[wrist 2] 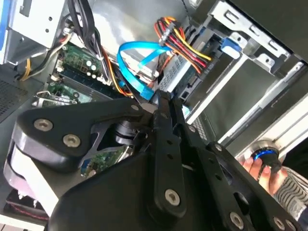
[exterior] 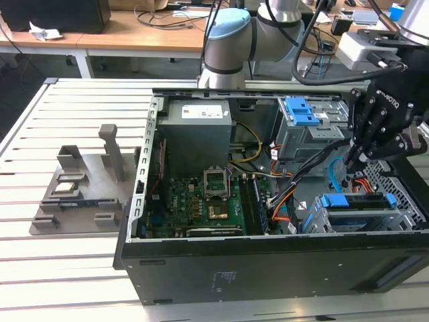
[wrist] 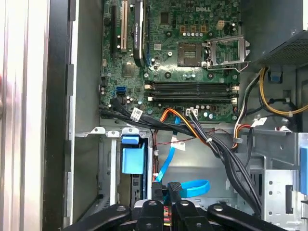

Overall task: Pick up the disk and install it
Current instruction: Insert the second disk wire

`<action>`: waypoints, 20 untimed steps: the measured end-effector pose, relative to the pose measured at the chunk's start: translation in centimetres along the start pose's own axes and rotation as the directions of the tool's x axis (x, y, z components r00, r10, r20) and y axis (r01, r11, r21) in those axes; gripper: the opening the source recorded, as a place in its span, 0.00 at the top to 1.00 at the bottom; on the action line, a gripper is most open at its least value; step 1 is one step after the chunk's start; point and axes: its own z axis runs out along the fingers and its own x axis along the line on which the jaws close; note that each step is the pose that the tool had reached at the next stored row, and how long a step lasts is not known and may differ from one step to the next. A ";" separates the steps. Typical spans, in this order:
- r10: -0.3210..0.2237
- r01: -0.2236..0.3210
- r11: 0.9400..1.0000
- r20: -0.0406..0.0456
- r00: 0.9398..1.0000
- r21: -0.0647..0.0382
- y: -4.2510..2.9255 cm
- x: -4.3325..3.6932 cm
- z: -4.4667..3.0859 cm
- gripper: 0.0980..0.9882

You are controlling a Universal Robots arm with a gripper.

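- Apparently the disk [exterior: 353,200] sits on its edge in the drive cage [exterior: 402,218], in the corner of the open computer case [exterior: 221,268] at the exterior view's lower right. Only its blue rails and a dark strip of the body are visible from above. In the first wrist view, the blue carrier [wrist: 132,160] stands in a narrow slot of the cage.
- The end effector [exterior: 350,161] hangs just above that cage, a little to the side of the disk and not touching it. Its fingers [wrist: 174,195] look clenched together with something thin between them.
- Handling, as I judge it: a metal drive is stiff and rather heavy for its size, and it does not like shocks. The labelled face is smooth and probably slippery, so the better hold is on the two long blue rails or the blue tab at the end.
- Room for moving is small. The cage walls are thin sheet metal with sharp edges, close on both sides of the disk.
- A blue flat cable [wrist 2: 137,62] and a bundle of red, yellow and black wires [wrist 2: 185,45] lie right beside the fingertips and could catch.
- The motherboard [wrist: 178,57] is well apart, and above the case the space is free.
- A grey stand [exterior: 87,181] rests on the slatted counter [exterior: 40,261], well away from the case.
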 end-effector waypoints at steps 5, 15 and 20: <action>0.000 0.000 1.000 0.004 1.000 -0.002 -0.60 1.39 0.92 0.93; -0.001 0.001 1.000 0.004 1.000 -0.008 -1.73 2.06 2.55 0.93; -0.003 0.003 1.000 0.006 1.000 -0.009 -2.07 1.96 2.70 0.93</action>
